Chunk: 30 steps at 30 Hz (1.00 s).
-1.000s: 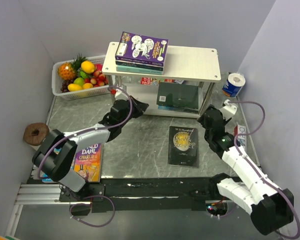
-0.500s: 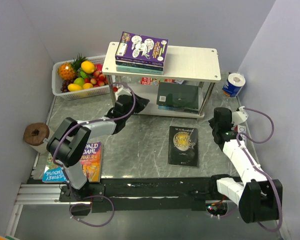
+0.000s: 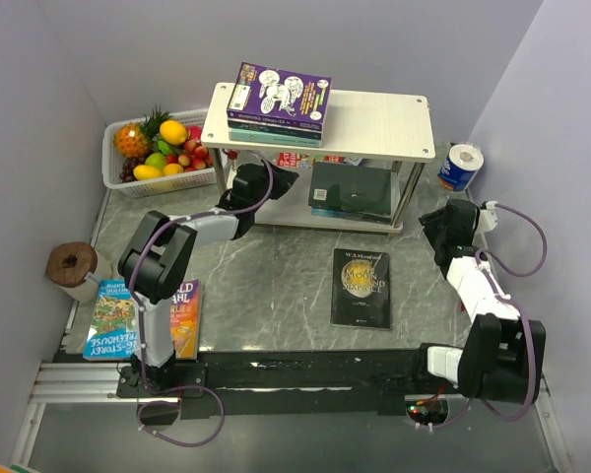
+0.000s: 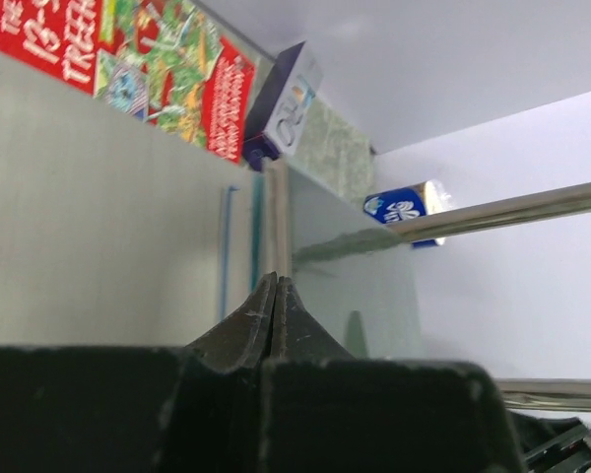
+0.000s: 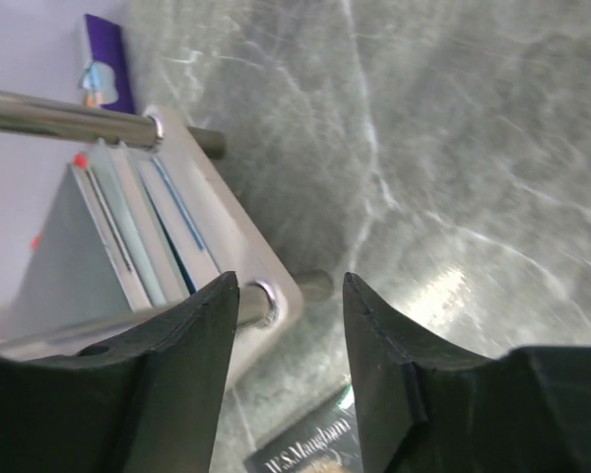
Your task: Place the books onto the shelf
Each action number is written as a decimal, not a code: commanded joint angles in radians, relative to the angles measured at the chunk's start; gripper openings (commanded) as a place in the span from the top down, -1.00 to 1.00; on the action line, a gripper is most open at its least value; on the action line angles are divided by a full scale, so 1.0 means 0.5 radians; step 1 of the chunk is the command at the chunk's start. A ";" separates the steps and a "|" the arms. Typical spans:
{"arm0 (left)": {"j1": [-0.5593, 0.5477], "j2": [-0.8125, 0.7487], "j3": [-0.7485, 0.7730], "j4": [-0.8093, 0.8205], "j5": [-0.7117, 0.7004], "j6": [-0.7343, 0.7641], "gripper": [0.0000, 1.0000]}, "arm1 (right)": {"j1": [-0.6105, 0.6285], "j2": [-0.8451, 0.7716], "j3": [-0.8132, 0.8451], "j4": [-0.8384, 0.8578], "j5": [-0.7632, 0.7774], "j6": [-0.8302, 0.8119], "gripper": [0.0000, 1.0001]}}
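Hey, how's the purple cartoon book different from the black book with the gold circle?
The purple cartoon book tops a stack on the shelf; the black book lies alone on the table before it. The purple one lies crosswise, the black one front to back. Both lie flat, cover up.

One shelf (image 3: 374, 113), three books (image 3: 361, 287) lying off it, one fruit basket (image 3: 167, 183)
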 commanded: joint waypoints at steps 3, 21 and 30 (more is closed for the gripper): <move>0.015 0.142 0.163 0.034 0.127 -0.034 0.97 | -0.091 0.194 0.175 0.245 -0.306 0.017 -0.11; 0.024 0.382 0.212 0.482 0.458 -0.304 0.97 | -0.110 0.412 0.228 0.361 -0.545 -0.002 -0.15; 0.018 0.464 0.261 0.512 0.529 -0.338 0.97 | -0.110 0.476 0.280 0.380 -0.613 -0.011 -0.20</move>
